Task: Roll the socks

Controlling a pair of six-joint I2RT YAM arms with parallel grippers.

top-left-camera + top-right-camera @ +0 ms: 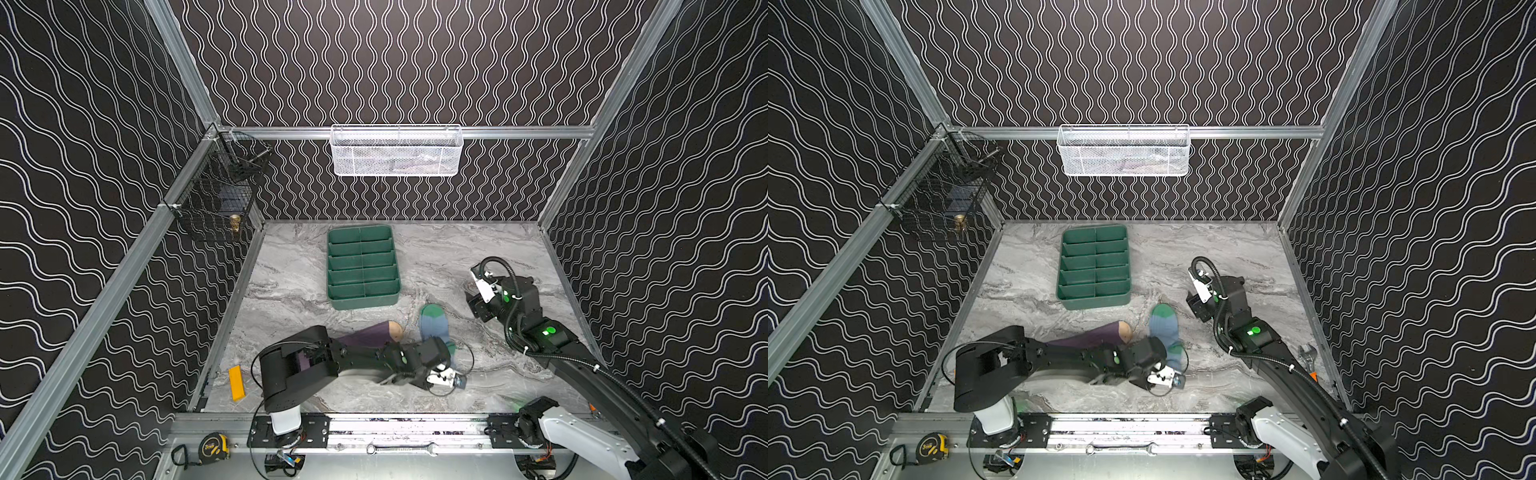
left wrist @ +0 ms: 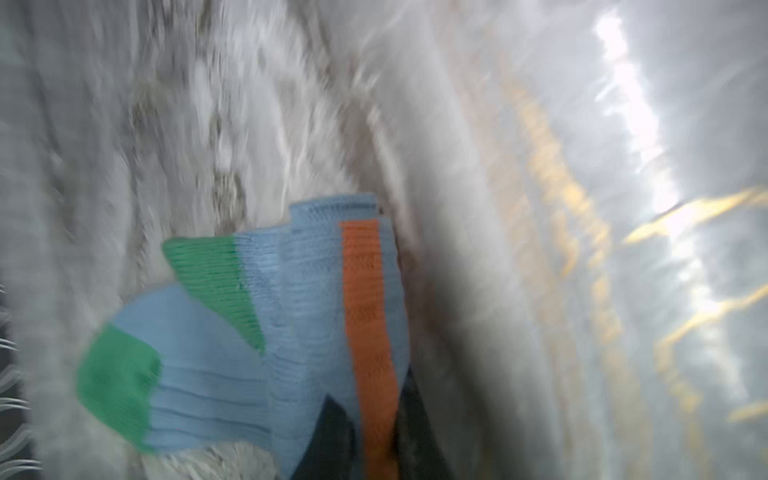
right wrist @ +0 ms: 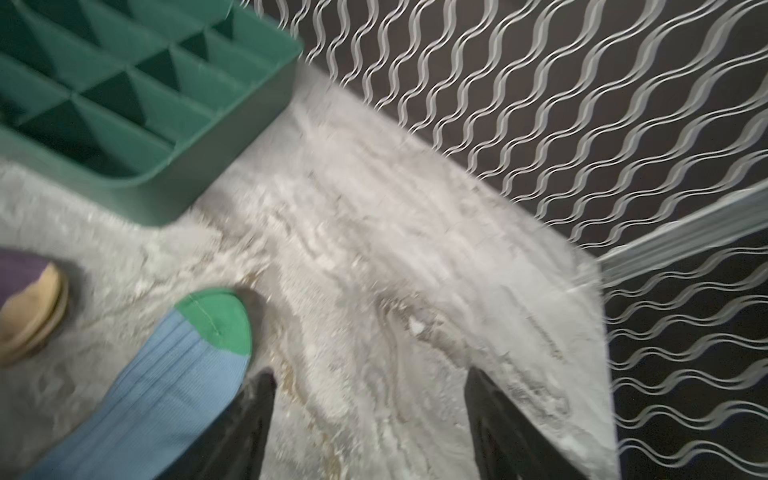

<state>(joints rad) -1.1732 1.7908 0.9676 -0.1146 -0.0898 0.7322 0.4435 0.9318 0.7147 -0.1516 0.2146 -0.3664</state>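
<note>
Front rail [image 1: 407, 428]: nearest cam; tape measure [image 1: 214, 446] & spanner [image 1: 401, 449] lie on it.
Table [image 1: 457, 257]: grey marble look.
Tray [image 1: 363, 301]: green, divided, back-centre of table.
L gripper [image 2: 372, 419]: clamped on blue sock [image 1: 432, 322] at leg, by orange stripe, low over table front.
R gripper [image 3: 370, 374]: fingers wide apart over bare table, just right of blue sock's toe.
Purple sock [image 1: 365, 334]: flat, tan toe twd blue sock, rest under L arm.
Blue sock: green toe on table, pointing twd tray; near purple toe, not touching.
Yellow block [image 1: 237, 382]: front-left, well apart.

blue sock [image 1: 434, 322] beside purple sock [image 1: 365, 334], near green tray [image 1: 363, 302]
</note>
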